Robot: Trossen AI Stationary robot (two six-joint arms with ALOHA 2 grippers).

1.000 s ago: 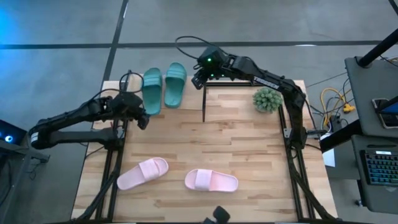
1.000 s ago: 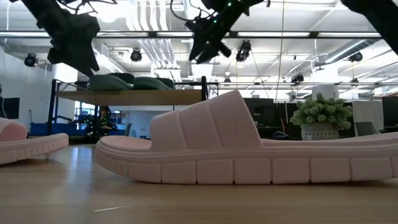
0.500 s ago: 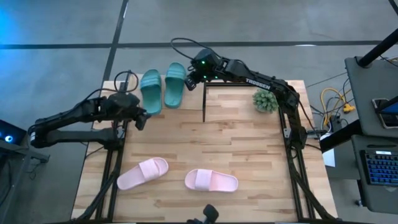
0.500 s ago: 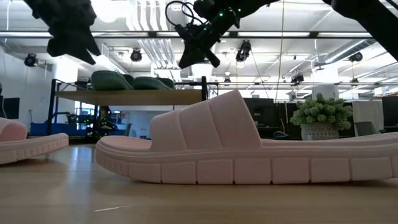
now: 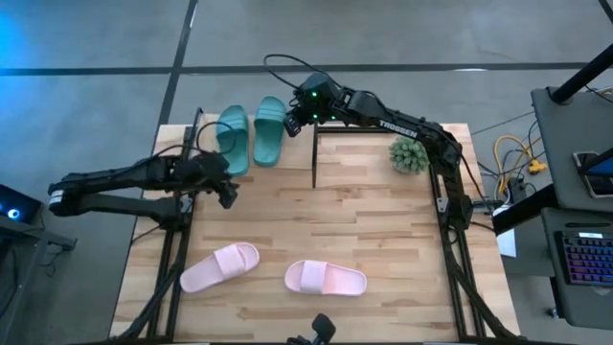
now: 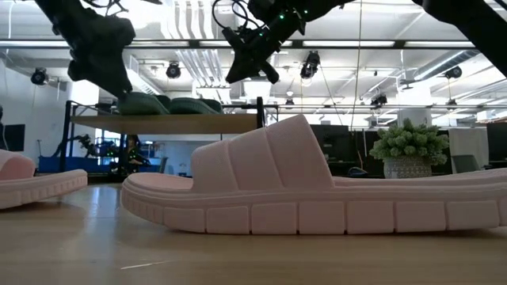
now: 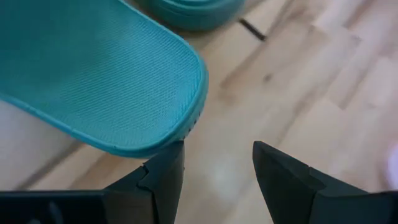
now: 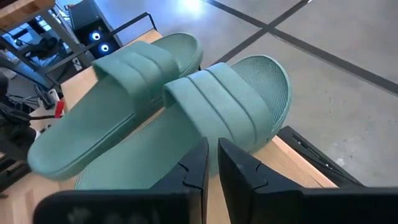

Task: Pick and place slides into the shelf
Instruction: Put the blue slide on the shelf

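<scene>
Two teal slides (image 5: 233,139) (image 5: 270,129) lie side by side, soles down, on the shelf's top board (image 6: 166,124) at the far left. Two pink slides (image 5: 220,266) (image 5: 326,279) lie on the table near its front edge. My left gripper (image 7: 217,149) is open just past the heel end (image 7: 124,81) of the left teal slide, which overhangs the board. My right gripper (image 8: 212,149) is shut, nothing between its fingers. It hangs a little above and to the right of the right teal slide (image 8: 224,106), pointing slantwise down at it. My left gripper has nothing between its fingers. One fingertip (image 7: 177,149) stands right at the rim of the teal slide's heel (image 7: 186,124), and I cannot tell whether it touches.
A fuzzy green plant in a pot (image 5: 410,153) stands at the far right of the table. The shelf's black posts (image 5: 314,158) rise beside the right arm. Bare wood lies between the shelf and the pink slides.
My left gripper has shifted a little toward the table's right and near side, staying by the left teal slide's heel. My right gripper has moved slightly left, toward the right teal slide, and tipped further down. The left teal slide has shifted and turned slightly; the other slides have not moved.
</scene>
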